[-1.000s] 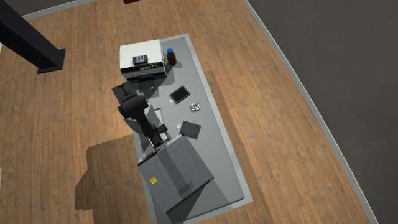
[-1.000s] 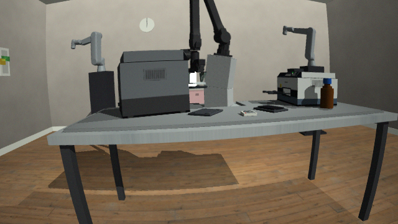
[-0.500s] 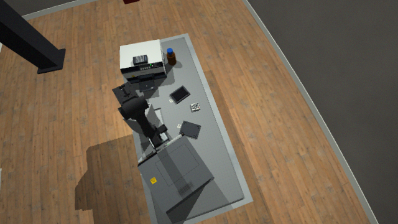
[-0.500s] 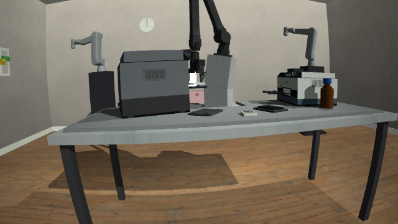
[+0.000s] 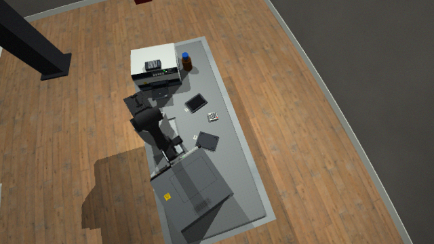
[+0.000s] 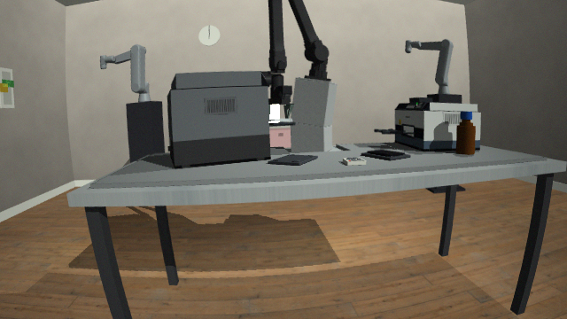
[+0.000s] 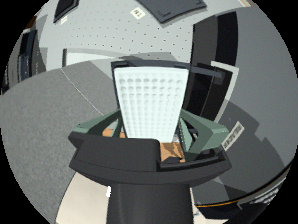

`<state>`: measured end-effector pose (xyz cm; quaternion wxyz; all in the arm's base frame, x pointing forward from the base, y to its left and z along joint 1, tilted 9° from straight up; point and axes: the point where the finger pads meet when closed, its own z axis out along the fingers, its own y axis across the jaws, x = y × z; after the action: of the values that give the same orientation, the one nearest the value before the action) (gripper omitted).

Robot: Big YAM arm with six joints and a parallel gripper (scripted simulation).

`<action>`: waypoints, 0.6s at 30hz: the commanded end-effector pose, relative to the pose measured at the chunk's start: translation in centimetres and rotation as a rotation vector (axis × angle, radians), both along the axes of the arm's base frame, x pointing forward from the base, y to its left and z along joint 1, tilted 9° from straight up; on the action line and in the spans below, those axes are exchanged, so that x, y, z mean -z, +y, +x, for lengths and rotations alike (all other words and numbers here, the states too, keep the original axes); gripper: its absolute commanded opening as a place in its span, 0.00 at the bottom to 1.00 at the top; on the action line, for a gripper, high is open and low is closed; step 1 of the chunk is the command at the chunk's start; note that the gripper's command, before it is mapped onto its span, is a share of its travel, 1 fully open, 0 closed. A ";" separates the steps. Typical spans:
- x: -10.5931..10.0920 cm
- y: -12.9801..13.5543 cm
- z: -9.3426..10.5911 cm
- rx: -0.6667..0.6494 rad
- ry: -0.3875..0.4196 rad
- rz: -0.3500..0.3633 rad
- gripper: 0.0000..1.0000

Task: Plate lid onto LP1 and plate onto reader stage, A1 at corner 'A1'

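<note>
I count two boxy machines on my bench: one white dispenser (image 5: 154, 57) and one dark grey reader (image 5: 193, 190). Two flat black square nests (image 5: 196, 102) (image 5: 207, 141) lie between them, with one small patterned tile (image 5: 212, 116), one blue-capped brown bottle (image 5: 186, 62) and one white well plate (image 7: 149, 103).

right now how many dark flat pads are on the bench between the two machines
2: one nearer the white dispenser, one by the grey reader. The arm may hide others.
</note>
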<state>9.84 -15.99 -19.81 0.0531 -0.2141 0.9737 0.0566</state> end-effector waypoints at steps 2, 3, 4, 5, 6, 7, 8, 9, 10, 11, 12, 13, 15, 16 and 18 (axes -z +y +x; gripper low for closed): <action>0.3 0.0 0.1 0.007 -0.002 -0.002 0.86; 0.3 0.0 0.1 0.006 -0.002 -0.002 0.86; 0.3 0.0 0.1 0.006 -0.001 -0.002 0.86; 0.4 0.0 0.2 0.005 -0.001 -0.002 0.86; 0.4 0.0 0.2 0.004 -0.001 -0.001 0.86; 0.4 0.1 0.2 0.003 -0.001 0.000 0.86; 0.4 0.1 0.2 0.003 -0.001 0.000 0.86; 0.4 0.1 0.2 0.003 -0.001 0.000 0.86; 0.4 0.1 0.1 0.003 0.001 0.000 0.86; 0.5 0.1 0.1 0.002 0.001 0.000 0.86; 0.5 0.1 0.1 0.002 0.002 0.000 0.86; 0.6 0.1 0.1 0.001 0.003 0.000 0.86; 0.6 0.2 0.1 -0.001 0.003 0.000 0.86; 0.7 0.2 0.1 -0.001 0.004 0.000 0.86; 0.7 0.2 0.2 -0.003 0.003 0.000 0.86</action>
<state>9.88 -15.93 -20.00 0.0532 -0.2136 0.9739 0.0561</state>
